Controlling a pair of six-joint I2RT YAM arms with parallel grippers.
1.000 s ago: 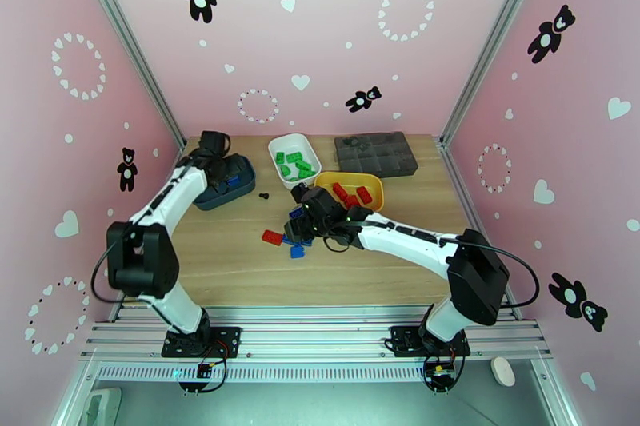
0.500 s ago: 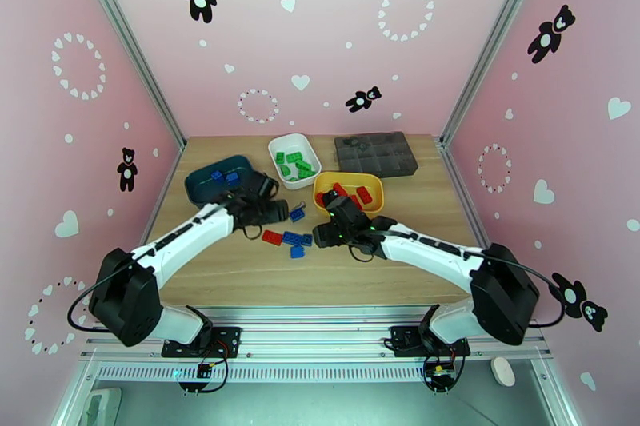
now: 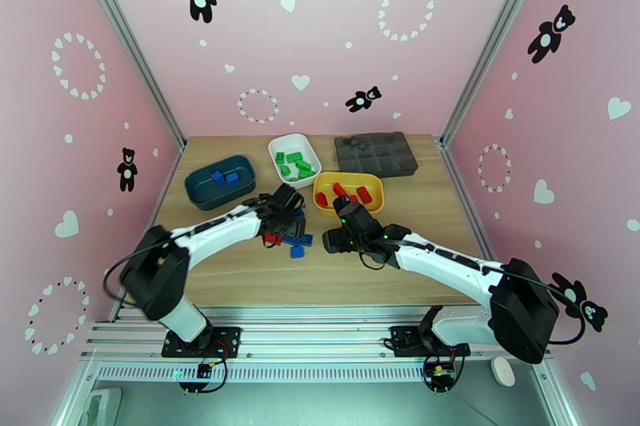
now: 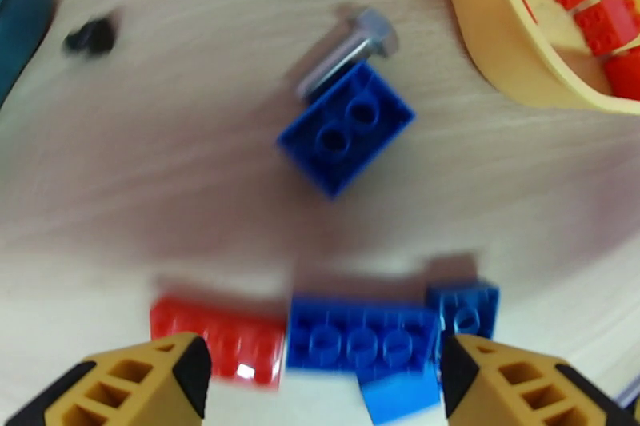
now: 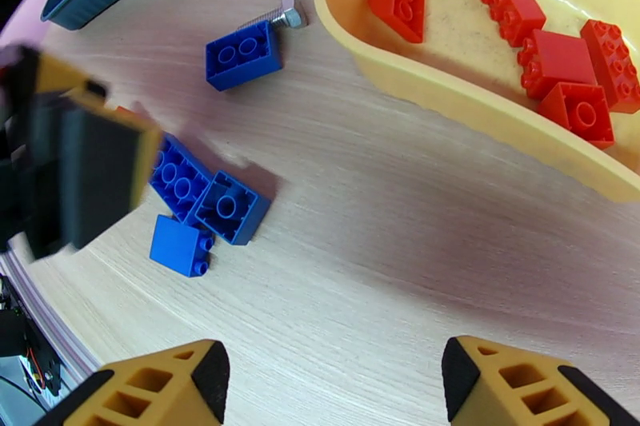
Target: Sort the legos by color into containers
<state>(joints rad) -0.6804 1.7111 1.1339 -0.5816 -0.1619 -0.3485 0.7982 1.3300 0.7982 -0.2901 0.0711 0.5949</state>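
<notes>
Loose legos lie mid-table: a red brick [image 3: 272, 238], a blue row [image 3: 298, 240] and a small blue one [image 3: 297, 252]. My left gripper [image 3: 291, 216] hovers open just over them. In its wrist view a blue square brick [image 4: 346, 130] lies ahead, with the red brick [image 4: 220, 336] and a long blue brick [image 4: 360, 336] between the fingers [image 4: 152, 388]. My right gripper [image 3: 329, 243] stands open and empty to the right of the pile, near the yellow tray [image 3: 376, 201], which holds red bricks [image 5: 560, 60]. The teal tray [image 3: 200, 188] holds blue bricks and the white tray [image 3: 276, 146] green ones.
A silver bolt [image 4: 348, 52] touches the blue square brick, and a black screw [image 4: 92, 36] lies toward the teal tray. A dark grey organizer box [image 3: 376, 153] sits at the back right. The left gripper's finger [image 5: 88, 172] stands close beside the blue bricks [image 5: 232, 208].
The left arm swung from the teal tray down to the loose pile. The right gripper drew back from the pile toward the right and near side, its jaws a little wider.
</notes>
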